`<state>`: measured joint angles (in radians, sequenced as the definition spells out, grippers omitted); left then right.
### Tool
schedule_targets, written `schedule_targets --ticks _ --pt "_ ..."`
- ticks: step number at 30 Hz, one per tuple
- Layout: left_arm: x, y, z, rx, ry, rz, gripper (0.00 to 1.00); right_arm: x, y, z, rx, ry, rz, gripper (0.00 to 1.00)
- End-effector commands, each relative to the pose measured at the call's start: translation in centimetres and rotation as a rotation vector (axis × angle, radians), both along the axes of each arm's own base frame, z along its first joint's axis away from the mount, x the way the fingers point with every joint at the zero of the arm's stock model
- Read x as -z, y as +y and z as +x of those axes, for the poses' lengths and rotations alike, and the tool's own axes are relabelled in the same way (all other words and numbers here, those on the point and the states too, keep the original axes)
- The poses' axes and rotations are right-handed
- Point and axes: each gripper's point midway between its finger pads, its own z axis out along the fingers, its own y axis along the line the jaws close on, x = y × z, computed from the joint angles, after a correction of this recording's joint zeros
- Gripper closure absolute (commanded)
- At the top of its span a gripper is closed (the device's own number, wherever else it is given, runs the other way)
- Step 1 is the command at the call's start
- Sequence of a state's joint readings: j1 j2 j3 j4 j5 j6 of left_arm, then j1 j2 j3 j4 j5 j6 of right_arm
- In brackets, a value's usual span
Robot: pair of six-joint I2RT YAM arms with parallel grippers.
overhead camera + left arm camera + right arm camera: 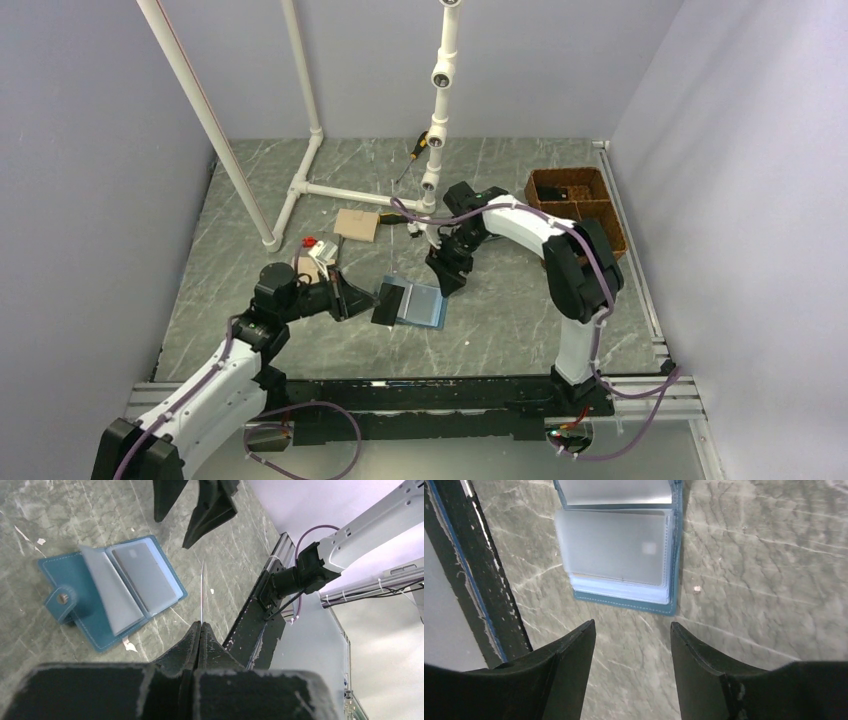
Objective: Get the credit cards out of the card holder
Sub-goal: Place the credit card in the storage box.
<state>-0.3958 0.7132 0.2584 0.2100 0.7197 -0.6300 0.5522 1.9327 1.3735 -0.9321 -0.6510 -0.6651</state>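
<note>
The card holder (420, 308) lies open on the marble table, teal outside with pale sleeves inside. It also shows in the left wrist view (75, 580) and the right wrist view (624, 600). A silvery grey card (614, 547) sits in the top sleeve, also seen in the left wrist view (145, 572). My left gripper (375, 300) is shut on a thin card (202, 592), seen edge-on and held above the holder's left side; from above the card looks dark (388, 303). My right gripper (445, 280) is open and empty (631, 625), hovering over the holder's far right edge.
A brown basket (575, 200) stands at the back right. A white pipe frame (300, 180) stands at the back. A tan block (357, 224) and small items (315, 247) lie left of the holder. A black rail (420, 395) runs along the near edge.
</note>
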Motion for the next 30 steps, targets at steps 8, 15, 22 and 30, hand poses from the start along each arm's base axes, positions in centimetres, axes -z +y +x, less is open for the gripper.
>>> schedule_targets --ticks 8,15,22,30 --pt "-3.2 -1.7 0.6 0.089 -0.067 -0.078 1.0 -7.0 0.3 -0.6 -0.111 -0.25 0.212 0.39" --pt "-3.6 -4.1 0.8 0.153 -0.084 -0.049 1.0 -10.9 2.4 -2.4 -0.106 -0.18 0.403 0.35" --pt "-3.4 -6.7 1.1 0.206 -0.087 -0.014 1.0 -11.7 3.7 -4.8 -0.159 -0.057 0.478 0.34" --pt "-3.3 -7.3 1.3 0.204 -0.09 -0.001 1.0 -11.3 4.9 -6.7 -0.217 0.005 0.469 0.51"
